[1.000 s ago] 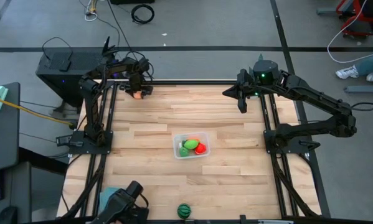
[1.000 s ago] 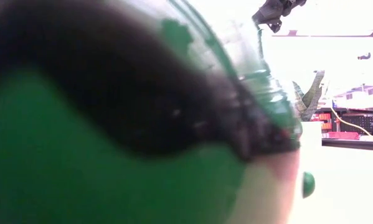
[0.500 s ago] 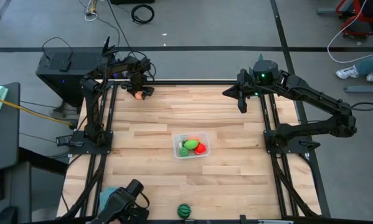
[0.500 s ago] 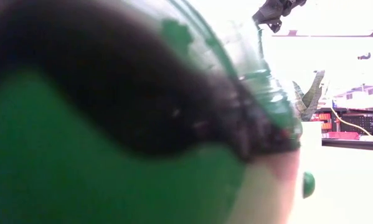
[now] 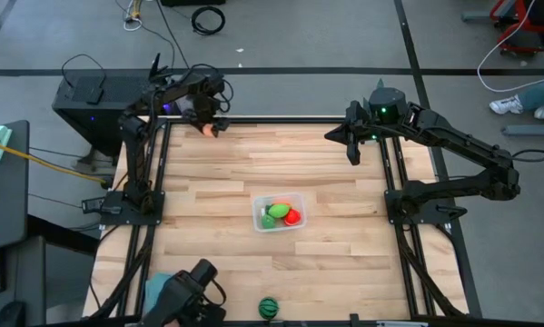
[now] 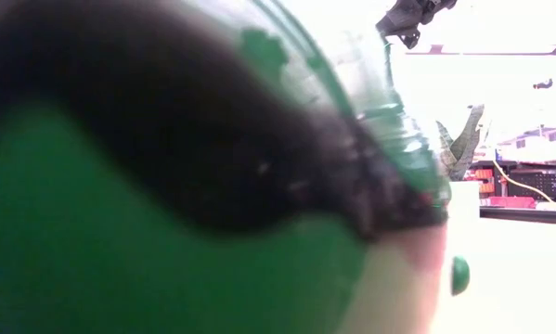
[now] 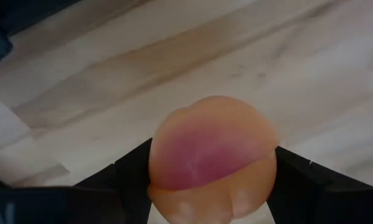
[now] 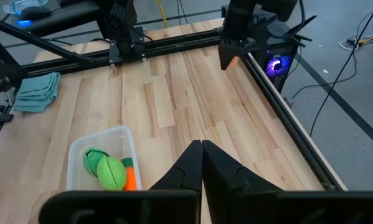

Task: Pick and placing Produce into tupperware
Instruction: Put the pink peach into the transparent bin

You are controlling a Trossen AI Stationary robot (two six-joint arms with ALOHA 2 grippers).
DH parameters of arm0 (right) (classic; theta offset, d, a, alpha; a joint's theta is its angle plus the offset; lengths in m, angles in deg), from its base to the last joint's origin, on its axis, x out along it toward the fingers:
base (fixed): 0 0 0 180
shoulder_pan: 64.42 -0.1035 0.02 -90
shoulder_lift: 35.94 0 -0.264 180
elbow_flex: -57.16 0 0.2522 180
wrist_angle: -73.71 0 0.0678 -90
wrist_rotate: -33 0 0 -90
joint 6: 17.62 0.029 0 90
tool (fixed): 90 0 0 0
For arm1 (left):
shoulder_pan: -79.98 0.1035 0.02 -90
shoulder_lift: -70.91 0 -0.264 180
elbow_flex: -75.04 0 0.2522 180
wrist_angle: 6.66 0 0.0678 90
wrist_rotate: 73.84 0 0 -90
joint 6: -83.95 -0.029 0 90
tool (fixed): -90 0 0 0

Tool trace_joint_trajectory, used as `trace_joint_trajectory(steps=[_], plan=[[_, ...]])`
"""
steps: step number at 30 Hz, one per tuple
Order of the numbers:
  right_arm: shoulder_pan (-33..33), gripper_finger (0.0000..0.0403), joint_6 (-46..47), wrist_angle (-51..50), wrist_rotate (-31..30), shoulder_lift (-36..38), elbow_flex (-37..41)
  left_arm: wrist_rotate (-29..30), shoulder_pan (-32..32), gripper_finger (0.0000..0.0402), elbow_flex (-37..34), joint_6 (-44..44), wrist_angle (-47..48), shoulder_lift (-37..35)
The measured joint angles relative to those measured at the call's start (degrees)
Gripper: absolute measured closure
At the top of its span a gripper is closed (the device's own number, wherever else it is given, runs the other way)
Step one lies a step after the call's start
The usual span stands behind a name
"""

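A robotics lab: a wooden worktop framed in black aluminium rails, grey taped floor strewn with loose cables, a black computer tower off the far left corner

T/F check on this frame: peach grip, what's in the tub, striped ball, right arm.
1. The left gripper is shut on the peach ball. True.
2. The clear tub is empty. False: it holds green pieces, a red piece and something orange.
3. The dark green striped ball lies on the table outside the tub, at the table's near edge. True.
4. The right gripper carries a carrot. False: its fingers are shut together with nothing between them, held above the table.
5. The teal cloth lies inside the tub. False: it lies on the table, apart from the tub.
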State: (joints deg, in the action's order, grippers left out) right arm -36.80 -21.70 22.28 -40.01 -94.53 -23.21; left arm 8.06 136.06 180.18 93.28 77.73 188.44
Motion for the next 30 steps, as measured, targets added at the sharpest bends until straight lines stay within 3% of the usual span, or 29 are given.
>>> trace_joint_trajectory(steps=[9,16,22,30], plan=[[0.00,0.0389,0.00,0.00,0.00,0.00,0.00,-0.03,-10.03,0.0156,12.14,-0.79,9.99,-0.09],[0.00,0.0389,0.00,0.00,0.00,0.00,0.00,-0.02,-22.22,0.0151,22.97,2.65,15.96,-0.15],[0.00,0.0389,0.00,0.00,0.00,0.00,0.01,-0.05,-33.62,0.0156,29.13,9.26,16.22,-0.20],[0.00,0.0389,0.00,0.00,0.00,0.00,0.00,0.29,-47.30,0.0153,29.66,25.69,15.87,0.00]])
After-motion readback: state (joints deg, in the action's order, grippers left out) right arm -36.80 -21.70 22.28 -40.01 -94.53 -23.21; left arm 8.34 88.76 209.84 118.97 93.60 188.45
